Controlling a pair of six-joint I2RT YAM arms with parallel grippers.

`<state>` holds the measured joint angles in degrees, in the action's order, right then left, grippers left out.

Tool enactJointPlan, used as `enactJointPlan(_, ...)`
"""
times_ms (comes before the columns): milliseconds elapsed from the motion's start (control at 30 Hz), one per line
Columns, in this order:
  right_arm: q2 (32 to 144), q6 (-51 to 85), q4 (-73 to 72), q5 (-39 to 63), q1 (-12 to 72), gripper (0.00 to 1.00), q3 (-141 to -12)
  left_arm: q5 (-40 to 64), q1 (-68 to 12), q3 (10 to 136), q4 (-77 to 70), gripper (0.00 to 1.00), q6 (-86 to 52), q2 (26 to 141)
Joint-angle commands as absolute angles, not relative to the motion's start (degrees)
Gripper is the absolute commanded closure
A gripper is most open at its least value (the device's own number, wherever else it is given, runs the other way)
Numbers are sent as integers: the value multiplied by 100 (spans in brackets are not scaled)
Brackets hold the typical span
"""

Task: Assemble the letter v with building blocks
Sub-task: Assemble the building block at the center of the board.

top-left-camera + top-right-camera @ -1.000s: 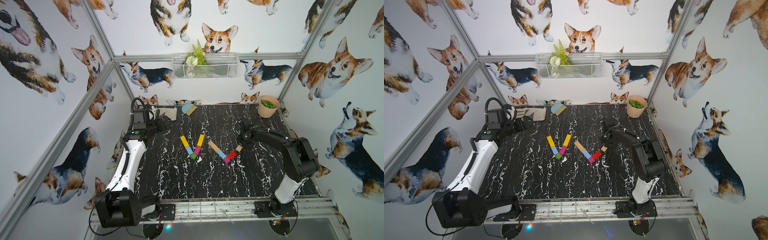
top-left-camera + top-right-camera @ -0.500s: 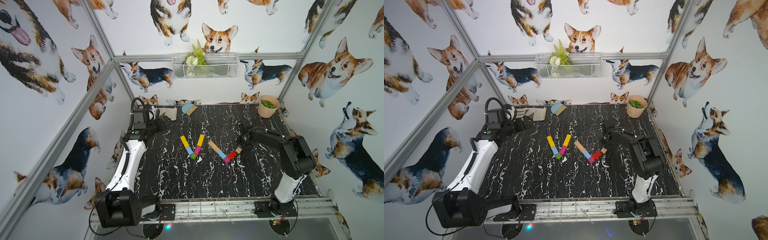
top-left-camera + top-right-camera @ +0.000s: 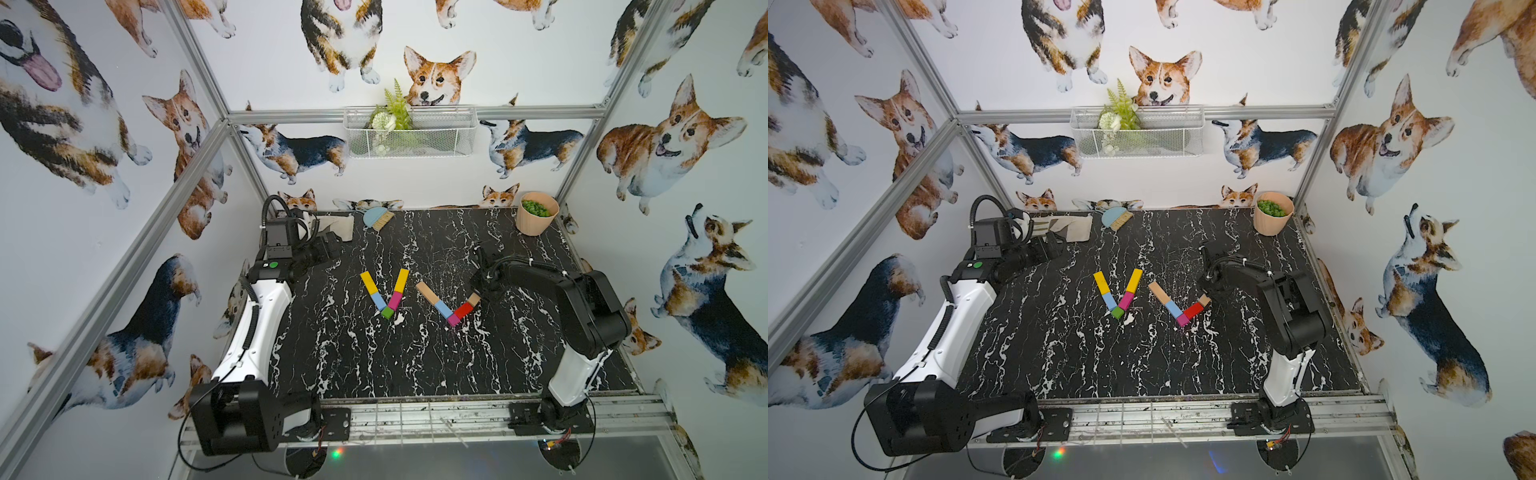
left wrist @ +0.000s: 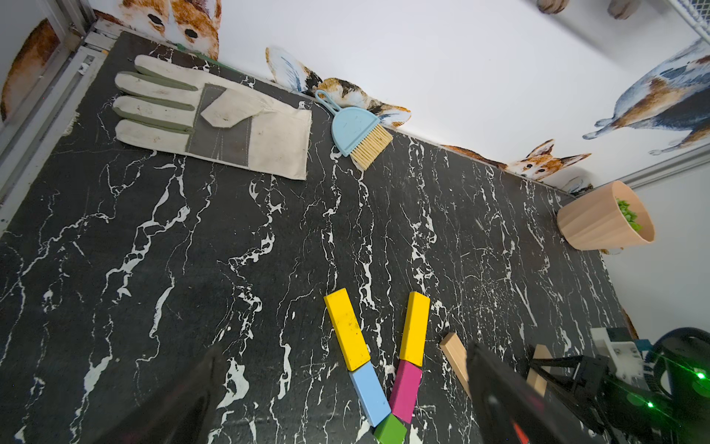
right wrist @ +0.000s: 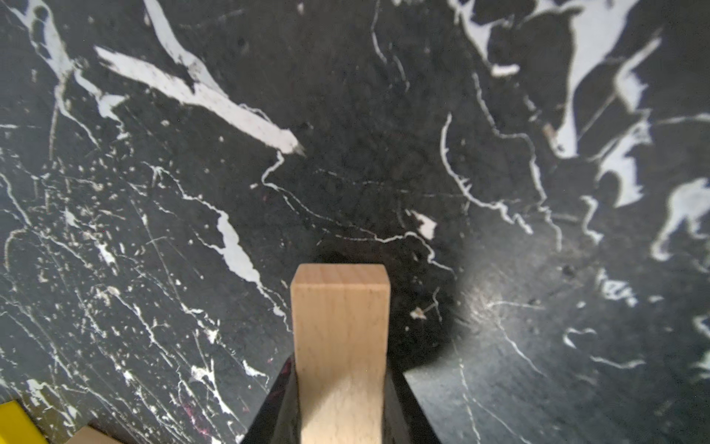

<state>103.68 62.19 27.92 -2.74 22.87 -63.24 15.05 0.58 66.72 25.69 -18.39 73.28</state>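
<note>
Marble tabletop (image 3: 415, 365): right claw (image 5: 341, 407) clamps tan block (image 5: 340, 326), long axis diagonal; left claw (image 4: 345, 351) wide.

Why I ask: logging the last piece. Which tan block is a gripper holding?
The tan block beside the red block, clamped in the right gripper. The other tan block lies free on the table, next to the light blue block.

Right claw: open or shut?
Shut on a tan block: in the wrist view, the right claw pinches it from both sides.
</note>
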Motion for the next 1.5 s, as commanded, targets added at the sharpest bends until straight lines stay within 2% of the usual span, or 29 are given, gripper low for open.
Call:
enactJointPlan(0, 10406, 6504, 2751, -200, 2312, 65, -6275, 1538, 64, 6684, 2479, 0, -1818, 7312)
enactJointPlan(433, 10341, 6478, 2791, -165, 2312, 52, -6276, 1539, 68, 6688, 2483, 0, -1811, 7312)
enactJointPlan(600, 9980, 6315, 2919, -262, 2347, 48, -6298, 1533, 70, 6685, 2493, 0, -1811, 7313)
enactJointPlan(833, 9140, 5654, 3249, -587, 2334, 38, -6356, 1538, 87, 6690, 2488, 0, -1817, 7330)
enactJointPlan(867, 9107, 5484, 3288, -557, 2298, 32, -6420, 1546, 92, 6695, 2496, 0, -1819, 7330)
enactJointPlan(1100, 9486, 4652, 3285, 85, 1777, 25, -6796, 1547, 114, 6689, 2490, 0, -1819, 7348)
enactJointPlan(1467, 10434, 4125, 3156, 687, 1424, 25, -7341, 1530, 130, 6693, 2502, 0, -1810, 7356)
